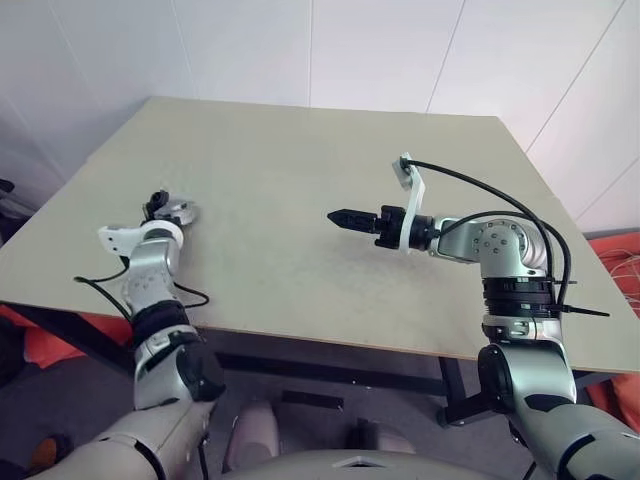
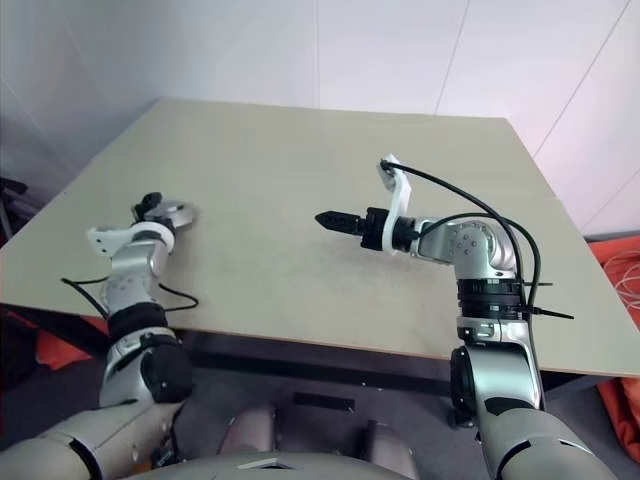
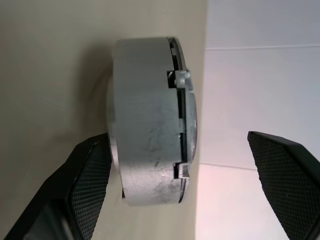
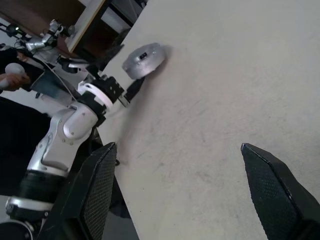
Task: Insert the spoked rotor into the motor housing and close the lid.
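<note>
The motor housing (image 3: pixel 145 125), a short round silver-grey drum, stands on the table near its left edge (image 1: pixel 183 211). A flat, dark-edged face with small silver tabs covers its top. I cannot tell whether that face is the spoked rotor or the lid; neither shows as a separate part. My left gripper (image 3: pixel 177 140) is open around the drum. One finger (image 3: pixel 90 185) is close to the wall, the other (image 3: pixel 285 175) stands well clear. My right gripper (image 1: pixel 335 216) hovers open over the middle of the table, pointing left toward the drum (image 4: pixel 144 59), far from it.
The beige table (image 1: pixel 300 150) has white walls behind it. The drum sits close to the table's left edge. A person's hand (image 4: pixel 10 80) with a controller shows past that edge. Orange material (image 1: pixel 615 250) lies on the floor at the right.
</note>
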Action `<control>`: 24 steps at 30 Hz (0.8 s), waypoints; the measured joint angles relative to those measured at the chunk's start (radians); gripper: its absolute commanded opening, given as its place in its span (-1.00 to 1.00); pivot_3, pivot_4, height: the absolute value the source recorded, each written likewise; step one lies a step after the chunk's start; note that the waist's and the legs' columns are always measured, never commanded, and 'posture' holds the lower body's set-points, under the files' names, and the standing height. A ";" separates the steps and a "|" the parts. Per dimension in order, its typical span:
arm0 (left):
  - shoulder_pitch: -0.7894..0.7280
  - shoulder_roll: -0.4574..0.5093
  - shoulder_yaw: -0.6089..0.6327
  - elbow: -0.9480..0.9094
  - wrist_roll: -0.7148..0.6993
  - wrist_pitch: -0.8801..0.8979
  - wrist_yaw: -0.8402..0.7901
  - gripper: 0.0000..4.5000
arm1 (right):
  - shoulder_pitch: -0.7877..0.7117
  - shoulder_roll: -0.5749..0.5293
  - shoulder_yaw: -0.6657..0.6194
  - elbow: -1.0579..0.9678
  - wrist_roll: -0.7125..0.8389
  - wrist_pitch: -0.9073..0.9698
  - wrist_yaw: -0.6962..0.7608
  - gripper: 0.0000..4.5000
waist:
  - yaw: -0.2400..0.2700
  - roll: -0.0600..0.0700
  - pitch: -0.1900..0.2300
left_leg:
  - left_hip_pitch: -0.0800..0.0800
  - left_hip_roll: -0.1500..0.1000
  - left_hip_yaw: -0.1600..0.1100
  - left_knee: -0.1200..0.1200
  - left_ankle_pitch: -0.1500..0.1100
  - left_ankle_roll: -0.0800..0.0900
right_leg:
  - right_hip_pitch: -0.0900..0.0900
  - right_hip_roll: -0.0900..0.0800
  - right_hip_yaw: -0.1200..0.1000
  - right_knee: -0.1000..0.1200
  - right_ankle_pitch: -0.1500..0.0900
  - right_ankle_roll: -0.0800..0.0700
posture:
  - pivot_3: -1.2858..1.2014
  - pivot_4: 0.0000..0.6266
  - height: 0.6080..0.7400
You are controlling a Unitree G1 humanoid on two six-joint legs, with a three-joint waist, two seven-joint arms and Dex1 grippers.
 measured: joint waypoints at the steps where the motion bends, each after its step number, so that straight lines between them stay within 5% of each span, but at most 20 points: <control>1: 0.012 -0.014 -0.006 -0.022 0.000 0.005 0.029 1.00 | 0.000 0.000 0.000 0.000 0.000 0.000 0.000 1.00 | 0.000 0.000 0.000 | 0.000 0.000 0.000 0.000 0.000 0.000 | 0.000 0.000 -0.001 0.000 0.000 0.000 | 0.03 -1.00 1.00; 9: 0.080 -0.103 -0.112 -0.269 0.001 0.062 0.287 1.00 | 0.000 -0.007 0.001 0.000 -0.003 -0.001 0.003 1.00 | -0.002 0.000 0.000 | 0.009 0.001 -0.001 0.000 0.000 0.000 | 0.011 0.000 -0.002 -0.001 -0.001 0.002 | 0.03 -1.00 1.00; 15: 0.129 -0.094 -0.314 -0.400 0.077 0.222 0.368 1.00 | 0.000 -0.042 0.031 0.000 -0.059 -0.059 0.020 1.00 | 0.000 0.000 0.000 | 0.009 0.000 -0.001 0.001 0.001 -0.001 | 0.012 0.000 -0.002 -0.001 -0.004 0.008 | 0.03 -1.00 1.00; 20: 0.153 0.222 -0.633 -0.420 0.242 0.310 -0.106 1.00 | 0.067 -0.109 0.093 0.000 -0.173 -0.294 0.128 1.00 | -0.002 0.001 0.000 | 0.009 0.001 0.000 -0.002 0.001 -0.003 | 0.009 0.000 -0.003 -0.002 -0.004 0.009 | 0.03 -1.00 1.00; 24: 0.151 0.438 -0.789 -0.302 0.485 0.124 -0.491 1.00 | 0.122 -0.156 0.130 0.022 -0.292 -0.521 0.201 1.00 | -0.006 0.002 0.000 | 0.008 0.000 0.000 -0.002 0.001 -0.002 | 0.008 0.000 -0.001 -0.003 -0.004 0.009 | 0.03 -1.00 1.00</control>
